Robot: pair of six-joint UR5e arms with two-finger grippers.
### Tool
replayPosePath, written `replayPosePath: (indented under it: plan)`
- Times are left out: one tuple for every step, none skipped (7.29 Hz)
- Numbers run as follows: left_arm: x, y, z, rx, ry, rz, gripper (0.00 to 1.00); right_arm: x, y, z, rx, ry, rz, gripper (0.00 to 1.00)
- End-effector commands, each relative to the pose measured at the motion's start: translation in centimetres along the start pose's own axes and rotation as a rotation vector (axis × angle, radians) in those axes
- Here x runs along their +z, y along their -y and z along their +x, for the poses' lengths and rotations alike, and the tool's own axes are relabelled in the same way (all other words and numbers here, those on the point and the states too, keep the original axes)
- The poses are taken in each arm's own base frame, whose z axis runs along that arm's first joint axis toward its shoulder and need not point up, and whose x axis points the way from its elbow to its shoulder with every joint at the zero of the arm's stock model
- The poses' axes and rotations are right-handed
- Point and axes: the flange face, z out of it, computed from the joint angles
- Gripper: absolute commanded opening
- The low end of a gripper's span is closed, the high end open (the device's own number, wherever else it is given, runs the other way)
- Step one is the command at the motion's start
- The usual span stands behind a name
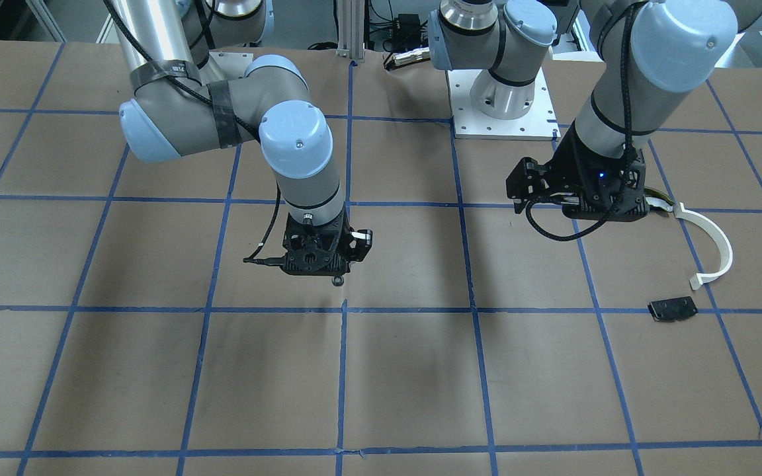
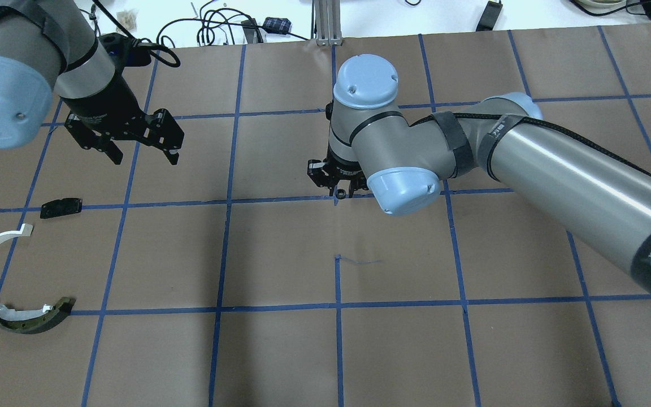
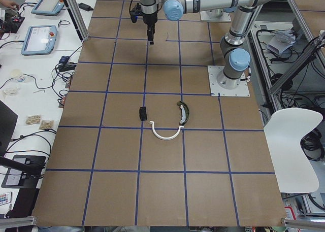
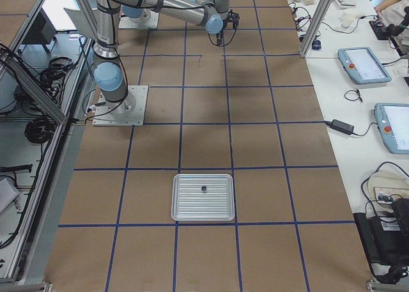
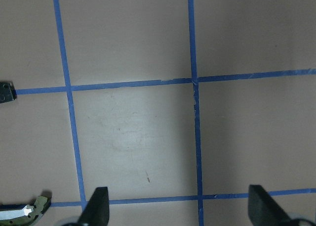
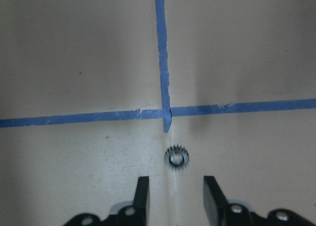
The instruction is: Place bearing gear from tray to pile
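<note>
Right gripper [image 6: 176, 185], bearing gear [image 6: 177, 158] beside tape [image 6: 162, 63]

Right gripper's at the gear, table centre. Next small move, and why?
Probably lift the right gripper straight up. Its jaws stand apart and the gear seems to be in mid-air just past the fingertips, far from the pile. The open left gripper, nearer that pile, needs room to come in.

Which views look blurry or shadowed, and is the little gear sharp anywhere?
Right wrist view: soft throughout, gear fuzzy though its teeth show. Left wrist view: tape lines crisp, a pale glare patch at centre. Front-facing view: broad soft arm shadows on the table.
</note>
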Motion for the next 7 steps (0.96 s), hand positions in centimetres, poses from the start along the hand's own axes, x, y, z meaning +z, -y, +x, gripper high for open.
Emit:
replayPosePath:
  plan:
    - [1.7,1.1,-0.1,0.007,-0.004,-0.022,1.00,-5.6,1.5,4.3,-0.002,0.016,0.045,1.00]
    - [1.9,1.2,0.0,0.009,-0.004,-0.025,1.00,-8.9,1.9,8.0,-0.038,0.004,0.035,1.00]
    - [2.1,1.3,0.1,0.006,-0.005,-0.028,1.00,-12.1,2.0,12.7,-0.113,-0.013,-0.001,1.00]
    - [2.3,1.3,1.4,0.021,-0.007,-0.030,1.00,-14.5,1.7,17.7,-0.193,-0.029,-0.041,1.00]
    - [2.8,1.0,4.7,0.066,0.001,-0.033,1.00,-16.4,1.4,22.8,-0.282,-0.066,-0.076,1.00]
    - [3.7,1.6,8.7,0.078,-0.031,0.005,1.00,-19.2,0.8,28.6,-0.355,-0.164,-0.066,1.00]
    - [5.6,1.6,12.1,0.075,-0.107,-0.001,1.00,-19.9,0.8,35.1,-0.432,-0.180,-0.084,1.00]
